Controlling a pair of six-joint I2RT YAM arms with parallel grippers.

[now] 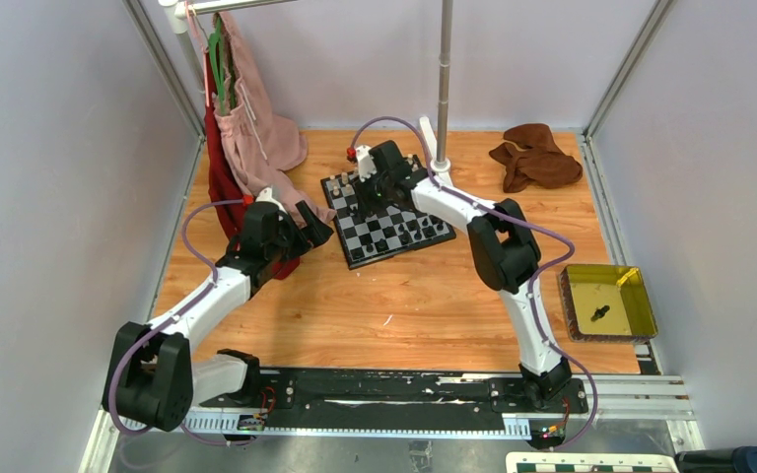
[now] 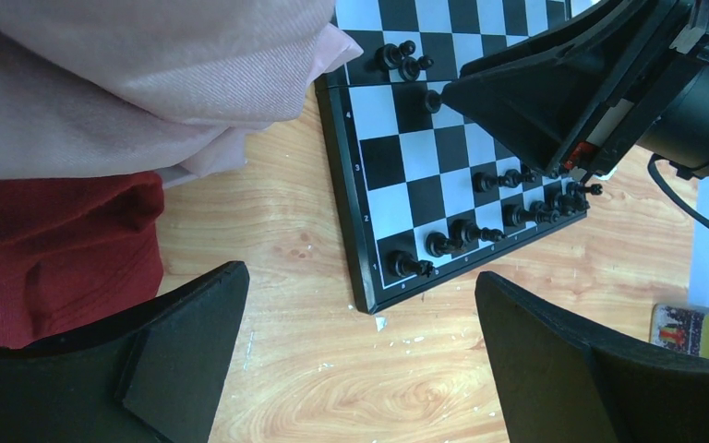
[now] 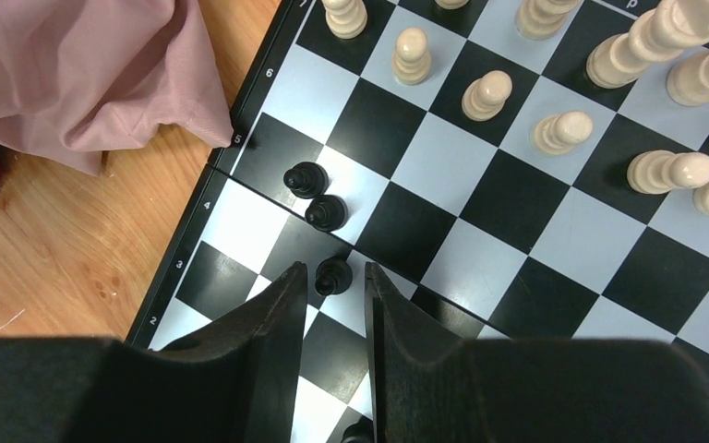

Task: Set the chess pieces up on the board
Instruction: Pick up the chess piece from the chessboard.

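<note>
The left gripper (image 1: 308,223) hangs off the board's side over bare wood, its jaws spread as wide as they go and holding nothing. The pink cloth (image 2: 148,74) lies just to one side of it, and the board (image 2: 397,157) lies ahead of its fingertips. It looks the less useful arm for the piece now in play. The black ranks (image 2: 517,208) crowd the board edge nearest that gripper. In from that edge, three black pawns stand loose in a short diagonal on the middle squares. From the right wrist view, two of them (image 3: 315,196) stand just beyond the fingertips and a little left of the gap. The third black pawn (image 3: 333,275) stands upright right between the tips of the right gripper (image 3: 334,288). Those jaws are partly closed and straddle it, with a thin strip of square showing on each side, so I would say they are not yet pinching it. The pawn's long axis runs straight up, roughly in line with the fingers, so the jaws close across its narrow body. The cream pieces (image 3: 489,92) stand well ahead and right of the gap. Far off to the right, a yellow tray (image 1: 641,296) holds one more dark piece (image 1: 599,313).
</note>
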